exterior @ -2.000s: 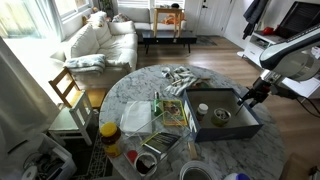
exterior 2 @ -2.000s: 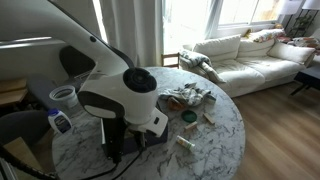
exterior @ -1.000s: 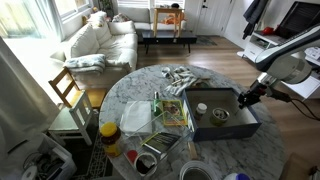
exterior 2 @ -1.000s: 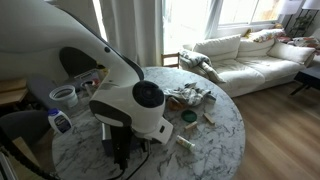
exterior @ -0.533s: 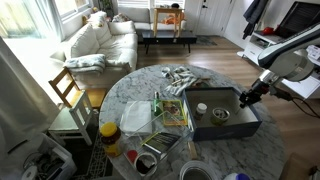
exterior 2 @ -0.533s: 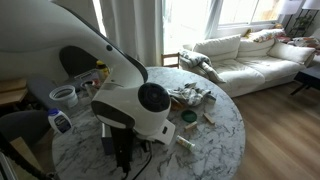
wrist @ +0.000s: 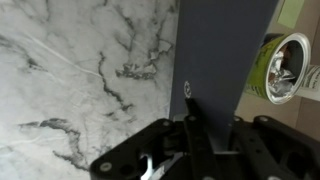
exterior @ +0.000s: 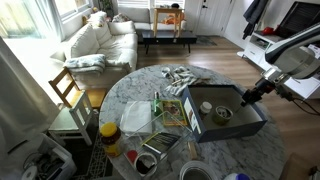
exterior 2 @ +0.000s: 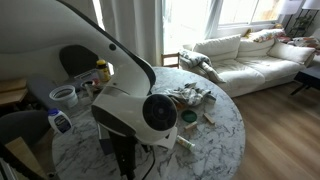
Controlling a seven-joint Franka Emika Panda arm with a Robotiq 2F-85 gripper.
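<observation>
Plainly, the claw is pressed together on the thin side wall of the grey tray, which sits at the edge of the round marble counter. In the wrist view the fingers meet on that dark wall, with marble on one side and an open tin can on the other (it lies inside the tray). A crumpled cloth lies near the tray's other end.

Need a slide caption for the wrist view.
Wrist view: gripper shut on the rim of a dark grey tray on the marble table, open tin can at frame right.
</observation>
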